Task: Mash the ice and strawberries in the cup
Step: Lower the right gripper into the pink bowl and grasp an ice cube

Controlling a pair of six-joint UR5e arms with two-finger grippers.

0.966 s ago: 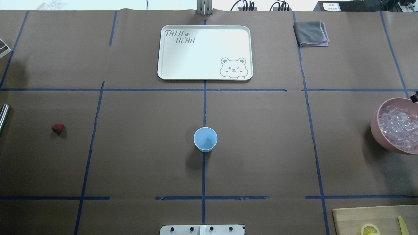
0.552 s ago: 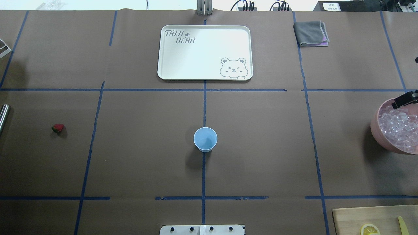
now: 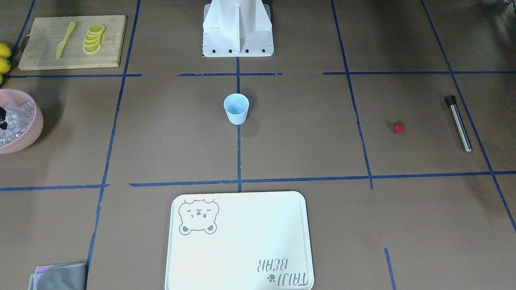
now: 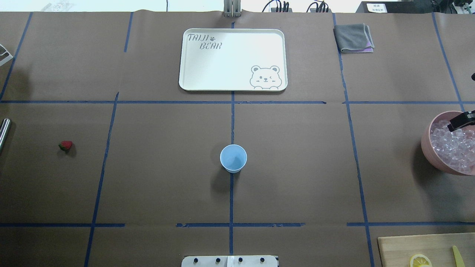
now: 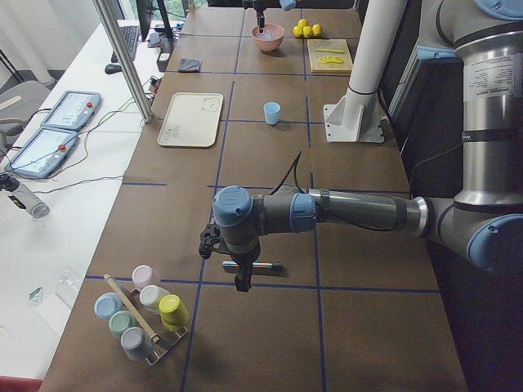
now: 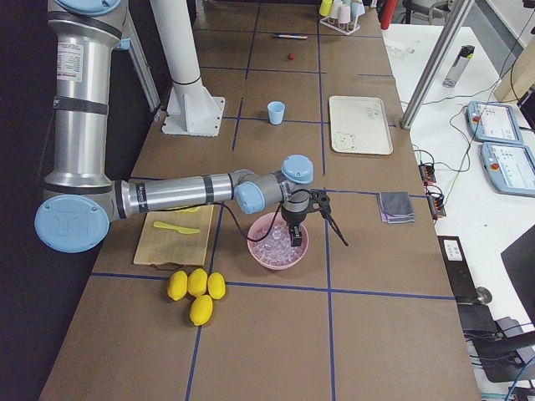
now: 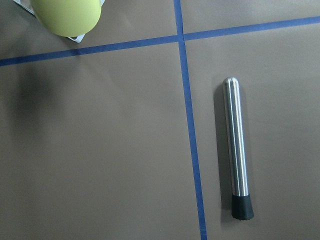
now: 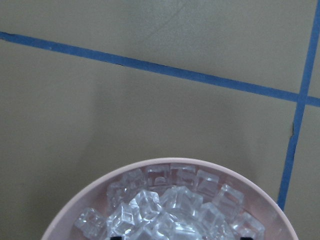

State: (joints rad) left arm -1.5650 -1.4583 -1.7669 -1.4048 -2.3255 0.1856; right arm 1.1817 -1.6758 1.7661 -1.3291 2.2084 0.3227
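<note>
Right claw (image 6: 295, 237), released with its fingers spread, hangs over the small clear ice cubes (image 8: 170, 207) in the round pink bowl (image 4: 426, 144); the pickup lies straight below.

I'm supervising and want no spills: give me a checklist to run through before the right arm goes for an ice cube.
1. Cup upright and empty at the table's middle: ok.
2. Right end effector above the ice in the pink bowl: ok.
3. Its jaws spread for a cube: ok, the tips show far apart in the wrist view.
4. Tips touching ice yet: cannot tell.
5. Strawberry lying free, far from the cup: ok.
6. Left end effector open over the steel muddler: cannot tell.
</note>
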